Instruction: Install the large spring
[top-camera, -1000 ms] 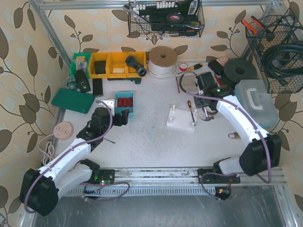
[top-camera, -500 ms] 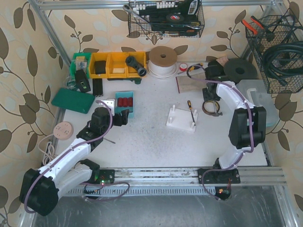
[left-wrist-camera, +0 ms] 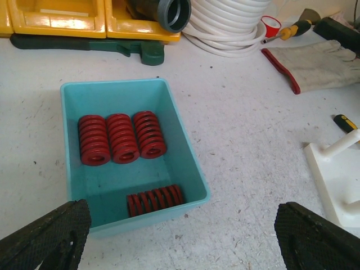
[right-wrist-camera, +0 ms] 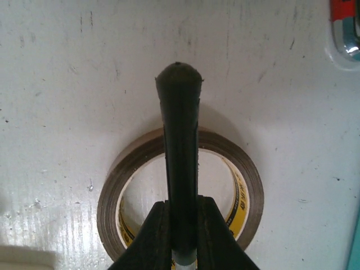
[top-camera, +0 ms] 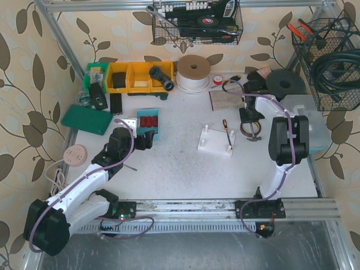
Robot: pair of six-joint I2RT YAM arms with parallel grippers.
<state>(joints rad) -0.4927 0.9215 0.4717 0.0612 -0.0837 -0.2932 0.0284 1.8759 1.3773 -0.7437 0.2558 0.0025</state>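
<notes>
Left tool (left-wrist-camera: 180,228) spread wide, large springs (left-wrist-camera: 122,138) just ahead in tray (left-wrist-camera: 188,157).

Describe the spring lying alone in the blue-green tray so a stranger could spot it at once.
Start at the yellow bins at the back of the table; just in front sits a blue-green tray. Inside, three red springs lie in a row; the fourth spring lies alone by the near wall.
</notes>
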